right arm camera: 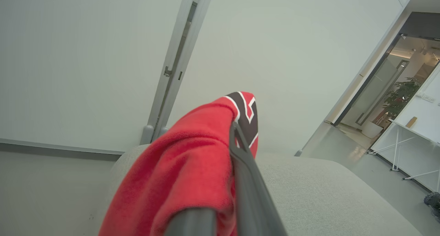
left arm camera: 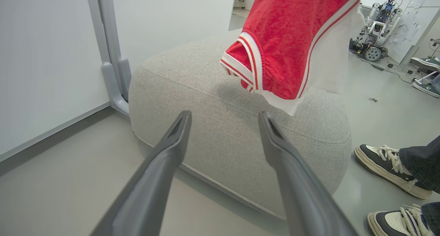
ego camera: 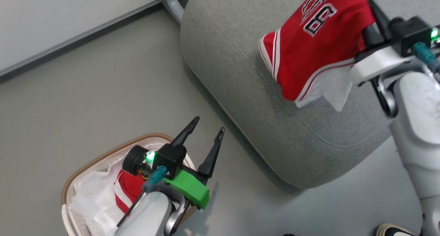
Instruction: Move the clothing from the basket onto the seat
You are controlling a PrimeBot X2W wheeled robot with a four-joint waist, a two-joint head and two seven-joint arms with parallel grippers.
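Observation:
My right gripper (right arm camera: pixel 235 126) is shut on the red jersey (ego camera: pixel 316 40), which has white trim and black-and-white lettering. The jersey hangs above the grey seat (ego camera: pixel 240 91), its lower hem close over the cushion; the same jersey (left arm camera: pixel 285 40) hangs over the seat (left arm camera: pixel 206 91) in the left wrist view. A second red garment (ego camera: pixel 129 191) lies in the white basket (ego camera: pixel 103 153) at the lower left, on the white liner (ego camera: pixel 92 191). Above the basket's right edge, my left gripper (ego camera: pixel 208 126) is open and empty, pointing toward the seat.
A grey metal post (left arm camera: pixel 110 57) stands against the white wall behind the seat. A person's shoes (left arm camera: pixel 388 164) are on the floor at the seat's right side, and another shoe (ego camera: pixel 392 231) shows by my base. Another robot (left arm camera: pixel 376 19) stands far back.

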